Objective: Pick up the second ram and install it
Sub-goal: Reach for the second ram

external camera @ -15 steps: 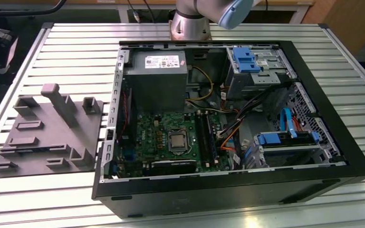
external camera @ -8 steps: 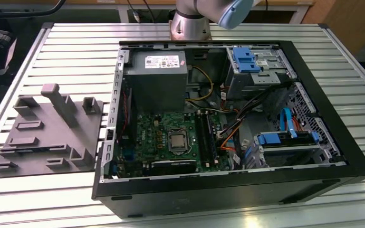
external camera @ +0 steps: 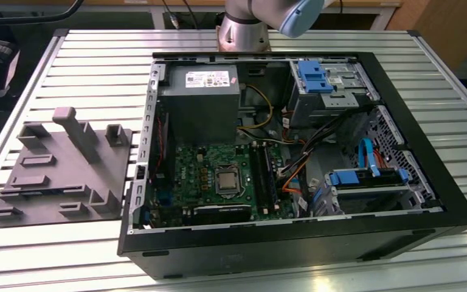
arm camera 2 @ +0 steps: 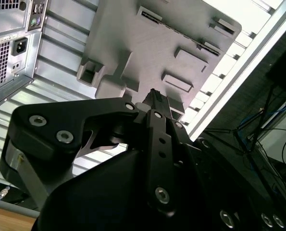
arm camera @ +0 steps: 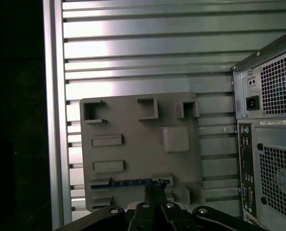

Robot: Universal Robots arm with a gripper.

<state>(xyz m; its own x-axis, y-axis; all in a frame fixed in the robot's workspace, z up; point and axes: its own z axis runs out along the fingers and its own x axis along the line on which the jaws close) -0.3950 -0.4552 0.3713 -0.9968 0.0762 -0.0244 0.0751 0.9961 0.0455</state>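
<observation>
The second ram [arm camera: 128, 182] is a thin blue strip lying edge-up in a slot of the grey moulded tray [arm camera: 143, 144]. The same tray [external camera: 63, 170] lies on the slatted table at the exterior view's left, beside the open computer case [external camera: 298, 158]. My gripper [arm camera: 155, 186] hangs well above the tray with its fingertips drawn together and nothing between them. In the first wrist view they line up near one end of the ram. In the second wrist view the gripper [arm camera 2: 155, 97] points down at the tray [arm camera 2: 147, 43]. The black memory slot rails [external camera: 264, 173] sit on the motherboard, right of the processor.
Inside the case are the grey power supply [external camera: 201, 97], blue drive brackets [external camera: 315, 76] and orange and blue cables [external camera: 294, 179]. The case's rear panel [arm camera: 272, 144] stands close to the tray. The table edge [arm camera: 54, 120] runs along the tray's other side.
</observation>
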